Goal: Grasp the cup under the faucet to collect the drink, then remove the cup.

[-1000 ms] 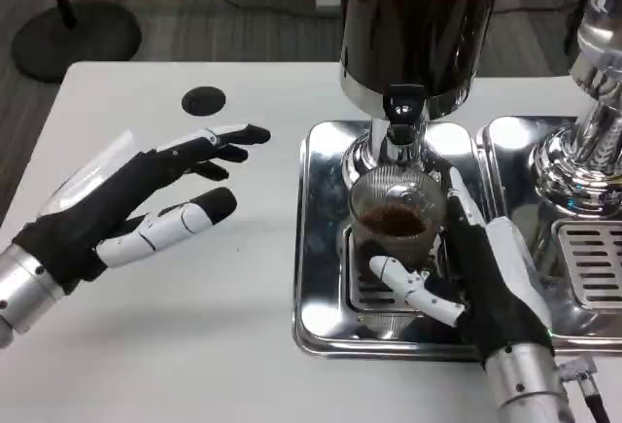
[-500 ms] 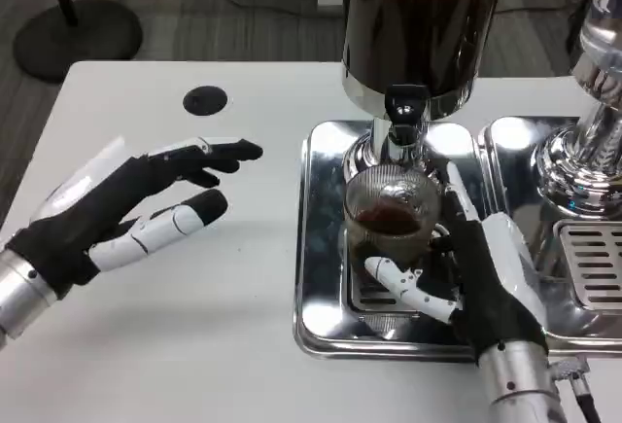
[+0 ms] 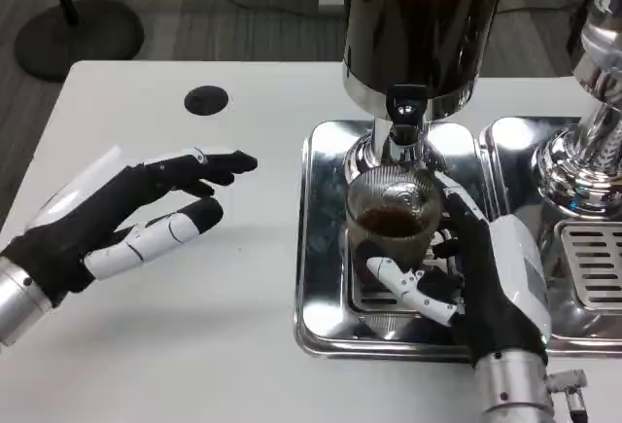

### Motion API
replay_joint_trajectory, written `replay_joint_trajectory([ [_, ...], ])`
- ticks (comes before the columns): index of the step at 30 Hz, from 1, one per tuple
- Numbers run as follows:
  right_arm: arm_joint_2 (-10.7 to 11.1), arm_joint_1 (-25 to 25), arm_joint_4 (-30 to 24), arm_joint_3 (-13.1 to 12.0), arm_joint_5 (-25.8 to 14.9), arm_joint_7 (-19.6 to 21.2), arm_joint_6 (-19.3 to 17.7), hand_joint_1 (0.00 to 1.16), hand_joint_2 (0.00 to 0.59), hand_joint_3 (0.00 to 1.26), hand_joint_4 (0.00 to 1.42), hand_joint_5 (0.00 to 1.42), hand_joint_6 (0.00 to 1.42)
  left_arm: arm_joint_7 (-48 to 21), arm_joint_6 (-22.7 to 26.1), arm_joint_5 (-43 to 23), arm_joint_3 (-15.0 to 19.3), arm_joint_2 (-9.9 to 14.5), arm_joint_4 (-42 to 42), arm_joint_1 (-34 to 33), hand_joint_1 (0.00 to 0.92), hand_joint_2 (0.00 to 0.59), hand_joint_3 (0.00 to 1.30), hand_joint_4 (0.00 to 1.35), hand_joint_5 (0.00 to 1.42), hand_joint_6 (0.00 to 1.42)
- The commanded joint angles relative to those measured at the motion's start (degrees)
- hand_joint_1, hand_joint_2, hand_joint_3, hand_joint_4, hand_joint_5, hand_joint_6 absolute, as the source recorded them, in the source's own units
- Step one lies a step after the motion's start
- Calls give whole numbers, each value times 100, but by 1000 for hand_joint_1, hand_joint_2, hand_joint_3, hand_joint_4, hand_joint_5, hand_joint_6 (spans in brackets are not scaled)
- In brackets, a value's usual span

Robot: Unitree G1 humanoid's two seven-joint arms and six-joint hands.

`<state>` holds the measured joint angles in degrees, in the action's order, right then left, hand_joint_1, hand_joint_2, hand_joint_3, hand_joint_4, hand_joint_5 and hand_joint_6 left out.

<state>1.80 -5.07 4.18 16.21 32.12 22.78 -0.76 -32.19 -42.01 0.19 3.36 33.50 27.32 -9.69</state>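
Standing upright on the tray (image 3: 321, 248) directly under the faucet (image 3: 406, 117), cup (image 3: 391, 219) holds some dark drink. Right hand (image 3: 486, 277) wraps it from the right side, fingers grasping. Left hand (image 3: 117, 214) well apart, fingers spread, holding nothing. Right is nearer for removal.

A tray (image 3: 321, 248) lies on the surface (image 3: 243, 345) toward its right side, with a second tray (image 3: 505, 141) touching it on the right. The dispenser (image 3: 418, 24) stands at the first tray's far end, its faucet (image 3: 406, 112) directly above the cup (image 3: 391, 214), which sits on the tray's grate (image 3: 369, 292). The right hand (image 3: 481, 277) wraps the cup from the near right. The left hand (image 3: 117, 214) hovers over the surface's left side, well apart from the tray. A round hole cover (image 3: 205, 100) lies behind it.
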Motion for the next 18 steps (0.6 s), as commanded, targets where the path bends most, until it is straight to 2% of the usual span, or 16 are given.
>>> replay_joint_trajectory([
  [1, -5, -64, -62, -1, 37, 210, -253, 666, 186, 266, 277, 376, 526, -42, -71, 24, -36, 103, 21, 15, 0, 147, 281, 221, 239, 307],
  [6, 28, -105, -76, -44, 10, 276, -366, 659, 193, 329, 317, 413, 541, -53, -74, 39, -52, 107, 27, 8, 0, 154, 270, 222, 239, 316],
  [18, 78, -320, -191, -156, 8, 516, -673, 654, 195, 371, 396, 495, 610, -36, -40, 110, -114, 68, 43, -9, 0, 155, 257, 222, 239, 320],
])
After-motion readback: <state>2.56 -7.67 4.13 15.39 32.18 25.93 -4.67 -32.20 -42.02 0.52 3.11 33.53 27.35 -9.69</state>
